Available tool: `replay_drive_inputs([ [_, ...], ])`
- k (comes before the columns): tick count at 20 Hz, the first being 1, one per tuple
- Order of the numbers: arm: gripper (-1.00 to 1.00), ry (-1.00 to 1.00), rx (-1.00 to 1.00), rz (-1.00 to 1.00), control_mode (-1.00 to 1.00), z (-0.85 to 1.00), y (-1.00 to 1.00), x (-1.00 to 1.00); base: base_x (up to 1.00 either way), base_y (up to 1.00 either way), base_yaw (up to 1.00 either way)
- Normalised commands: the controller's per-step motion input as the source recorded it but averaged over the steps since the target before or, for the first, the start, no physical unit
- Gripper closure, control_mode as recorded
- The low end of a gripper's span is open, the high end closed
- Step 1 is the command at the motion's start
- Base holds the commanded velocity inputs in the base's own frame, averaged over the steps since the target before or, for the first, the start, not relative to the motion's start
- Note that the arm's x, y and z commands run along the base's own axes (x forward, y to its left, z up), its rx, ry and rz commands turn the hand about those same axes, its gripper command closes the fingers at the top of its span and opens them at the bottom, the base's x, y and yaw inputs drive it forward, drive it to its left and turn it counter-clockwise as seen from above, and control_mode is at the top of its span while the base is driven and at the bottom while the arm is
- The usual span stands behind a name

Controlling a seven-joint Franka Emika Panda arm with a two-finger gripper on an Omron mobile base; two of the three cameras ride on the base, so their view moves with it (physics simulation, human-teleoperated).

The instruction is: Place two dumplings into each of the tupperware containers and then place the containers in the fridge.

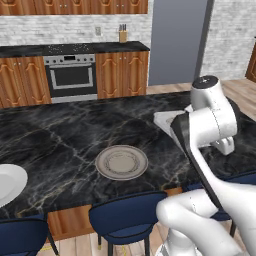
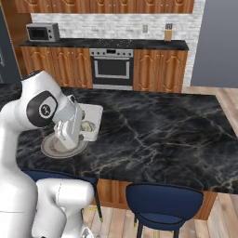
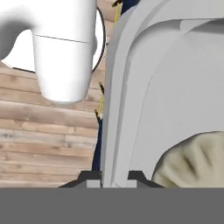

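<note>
This is a home kitchen. A steel oven (image 1: pixel 71 76) sits built into a run of carved wooden cabinets (image 2: pixel 158 69) along the back wall, under a dark worktop (image 1: pixel 75 48) that carries a knife block (image 1: pixel 122 34) and a microwave (image 2: pixel 42 32). The wall behind is pale brick (image 1: pixel 50 27) with a socket (image 1: pixel 98 31), and more wooden cupboards (image 1: pixel 75 6) hang above. In front stands a black marble island desk (image 2: pixel 158 130) with blue stools (image 2: pixel 162 204) tucked along its near edge, plates (image 1: pixel 121 162) on top, and a wood plank floor (image 3: pixel 43 131)
</note>
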Motion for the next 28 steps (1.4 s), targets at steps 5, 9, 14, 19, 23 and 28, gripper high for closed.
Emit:
replay_drive_inputs([
  [5,1.0,0.01,0.0,-0.03,-1.0,0.34,0.02,-0.37,0.0,0.0,0.0],
  [9,1.0,0.0,0.0,-0.02,-1.0,0.0,0.0,-0.4,0.0,0.0,0.0],
  [14,1.0,0.0,-0.04,-0.04,-1.0,0.03,-0.01,-0.33,0.0,0.0,0.0],
  [19,1.0,0.0,-0.05,-0.03,-1.0,0.09,-0.07,-0.31,0.0,0.0,0.0],
  [23,1.0,0.0,0.0,0.0,-1.0,0.22,-0.46,-0.25,0.0,0.0,0.0],
  [28,1.0,0.0,0.0,-0.01,-1.0,0.07,-0.18,-0.14,0.0,0.0,0.0],
])
